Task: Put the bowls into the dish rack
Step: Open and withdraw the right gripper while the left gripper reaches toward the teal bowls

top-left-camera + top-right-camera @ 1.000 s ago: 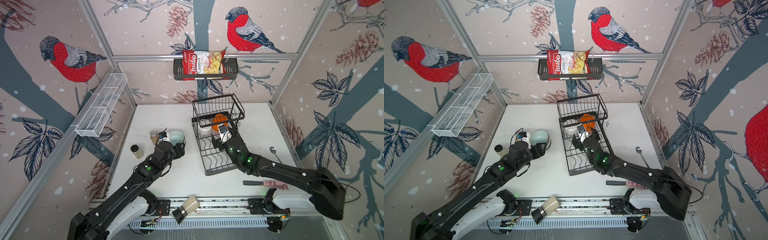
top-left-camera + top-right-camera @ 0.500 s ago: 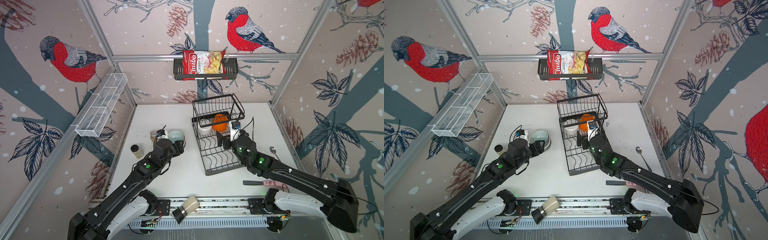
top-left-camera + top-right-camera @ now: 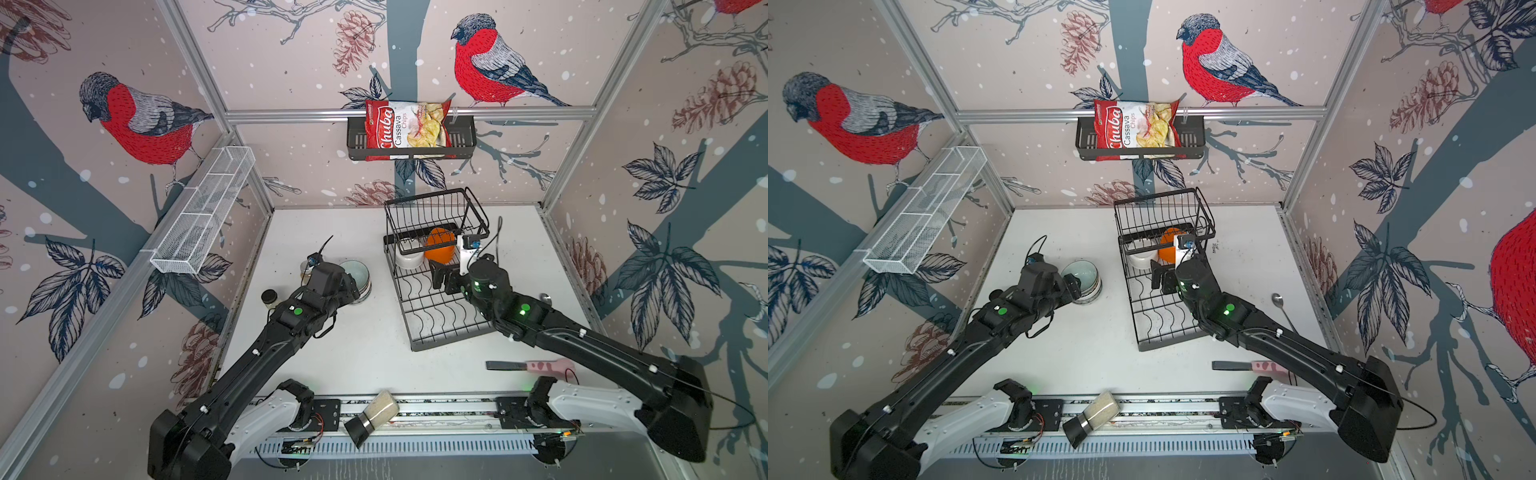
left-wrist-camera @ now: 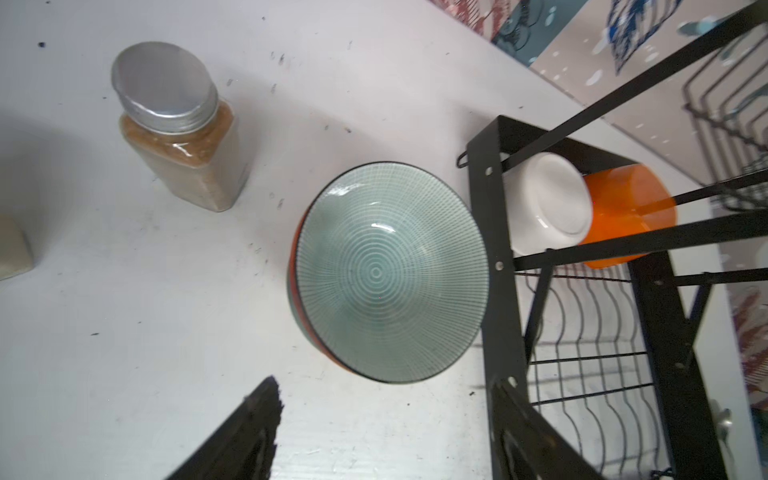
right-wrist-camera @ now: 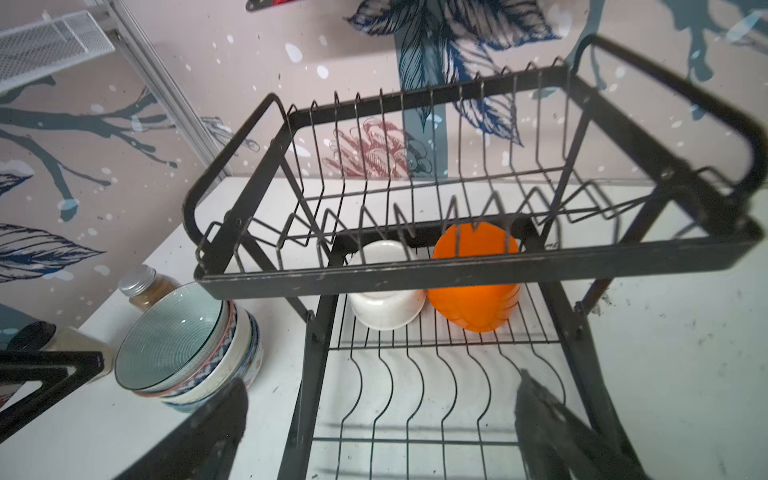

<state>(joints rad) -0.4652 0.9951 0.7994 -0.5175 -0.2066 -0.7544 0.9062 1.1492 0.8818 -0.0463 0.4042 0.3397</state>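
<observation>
Three bird-papered walls (image 3: 291, 62); white, perhaps scuffed table (image 3: 353, 361) bearing the dish rack (image 3: 432, 299).

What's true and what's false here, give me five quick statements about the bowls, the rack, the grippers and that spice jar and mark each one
1. The orange bowl sits beside a white bowl on the lower tier of the dish rack. True.
2. The right gripper is clamped on the orange bowl. False: it is open and holds nothing.
3. The teal bowl tops the stack of bowls outside the rack. True.
4. The spice jar lies on its side. False: it stands upright, lid on.
5. The left gripper is open, close to the stack. True.
</observation>
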